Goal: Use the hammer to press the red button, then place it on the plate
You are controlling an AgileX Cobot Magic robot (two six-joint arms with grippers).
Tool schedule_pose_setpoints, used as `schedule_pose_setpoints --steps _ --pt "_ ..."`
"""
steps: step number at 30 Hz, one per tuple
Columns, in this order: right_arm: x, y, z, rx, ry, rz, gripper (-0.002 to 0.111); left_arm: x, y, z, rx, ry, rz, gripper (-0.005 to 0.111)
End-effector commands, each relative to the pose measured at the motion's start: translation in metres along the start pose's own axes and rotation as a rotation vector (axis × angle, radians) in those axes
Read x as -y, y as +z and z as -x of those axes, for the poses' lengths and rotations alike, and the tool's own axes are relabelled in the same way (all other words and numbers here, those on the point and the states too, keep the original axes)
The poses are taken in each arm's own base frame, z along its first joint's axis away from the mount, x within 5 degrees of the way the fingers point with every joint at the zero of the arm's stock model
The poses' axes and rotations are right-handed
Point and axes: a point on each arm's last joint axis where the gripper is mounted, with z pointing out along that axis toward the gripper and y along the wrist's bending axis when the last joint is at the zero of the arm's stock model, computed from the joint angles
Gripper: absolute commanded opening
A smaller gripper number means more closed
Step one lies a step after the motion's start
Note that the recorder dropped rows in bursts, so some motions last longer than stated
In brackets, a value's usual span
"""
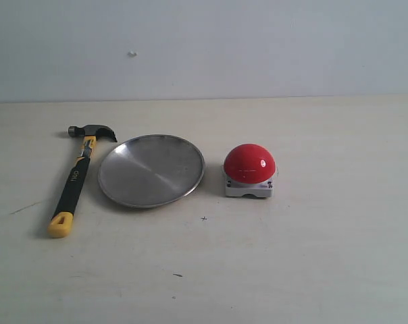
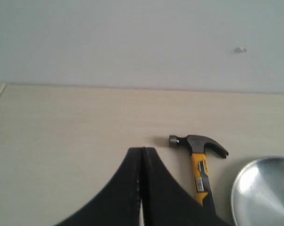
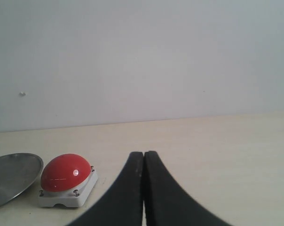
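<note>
I see the hammer (image 1: 75, 177) lying flat on the table (image 1: 312, 263), at the left of the exterior view. Its dark head points toward the wall (image 1: 258, 47) and its yellow butt end toward the camera, with the black handle slanting a little. Just beside it, to the right, is the plate (image 1: 152, 170), flat on the table with its shiny face up. The hammer's claw points toward the plate's rim and comes near it, but my left wrist view shows a strip of table between them, so they are apart.

To the right of the plate, across a small gap, the red button (image 1: 249, 163) sits upright on its grey square base. The three things lie in a row across the table, none touching another.

The left gripper (image 2: 142, 151) has its two black fingers pressed together with nothing between them. The hammer's head and yellow neck show beyond it, untouched. The right gripper (image 3: 144, 154) is the same, fingers together and holding nothing, with the red button and the plate's edge beyond it on the table.
</note>
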Motion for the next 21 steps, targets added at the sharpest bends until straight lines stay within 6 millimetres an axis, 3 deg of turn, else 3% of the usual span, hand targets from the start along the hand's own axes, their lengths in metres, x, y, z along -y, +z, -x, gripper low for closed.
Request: schedule_pose_setpoints --steps 1,4,8,15,17,21 --pt "0.000 0.000 -0.001 0.003 -0.003 -0.004 0.000 0.001 0.027 0.010 -0.254 -0.011 -0.033 0.000" --pt "0.000 0.000 -0.001 0.003 -0.003 -0.004 0.000 0.001 0.048 0.012 -0.392 0.005 -0.041 0.000" --pt "0.000 0.000 -0.001 0.003 -0.003 -0.004 0.000 0.002 0.084 -0.001 -0.537 0.017 -0.042 0.000" --pt "0.000 0.000 -0.001 0.003 -0.003 -0.004 0.000 0.014 0.151 -0.019 -0.664 -0.008 -0.052 0.000" --pt "0.000 0.000 -0.001 0.003 -0.003 -0.004 0.000 0.022 0.168 -0.024 -0.684 0.002 -0.063 0.005" --pt "0.000 0.000 -0.001 0.003 -0.003 -0.004 0.000 0.038 0.192 -0.024 -0.685 0.025 -0.084 0.026"
